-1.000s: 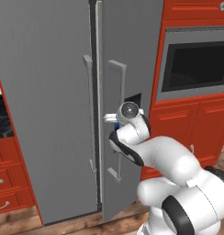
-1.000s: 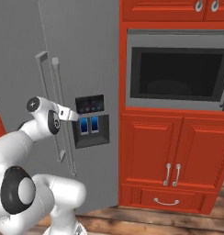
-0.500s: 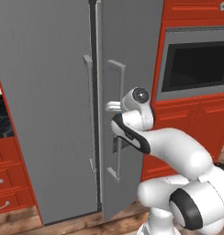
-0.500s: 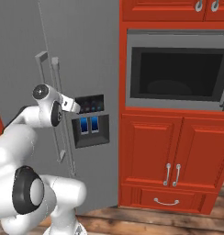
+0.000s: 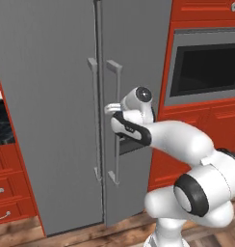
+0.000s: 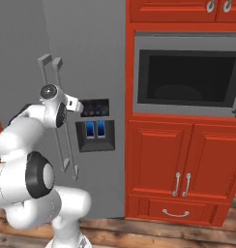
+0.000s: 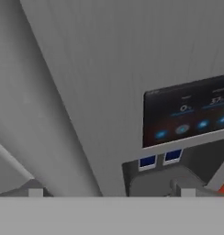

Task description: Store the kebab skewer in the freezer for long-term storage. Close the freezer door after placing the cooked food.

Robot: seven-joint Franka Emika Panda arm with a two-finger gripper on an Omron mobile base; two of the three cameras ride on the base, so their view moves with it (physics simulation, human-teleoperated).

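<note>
The grey freezer door [image 5: 134, 48] [image 6: 91, 58] carries a dark dispenser recess [image 6: 95, 126] [image 7: 187, 114] and a long vertical bar handle [image 5: 117, 161] [image 6: 66, 145]. It looks shut or nearly shut against the plain grey door [image 5: 47, 96]. My gripper [image 5: 111, 109] [image 6: 77, 105] [image 7: 111, 193] hovers just in front of the freezer door, beside the handle and level with the dispenser panel. Its fingertips [image 7: 35, 193] stand wide apart with nothing between them, so it is open. The kebab skewer is out of view.
Red cabinets [image 6: 187, 164] with a built-in dark oven window [image 6: 187, 77] [image 5: 206, 67] stand right of the fridge. Red drawers [image 5: 6, 202] and a dark counter [image 5: 1, 120] sit to its left. My own arm [image 5: 177, 140] fills the space before the door.
My hand has risen a little and swung closer to the freezer door near the handle. The jaws stayed open, and the freezer door swung shut or nearly shut.
</note>
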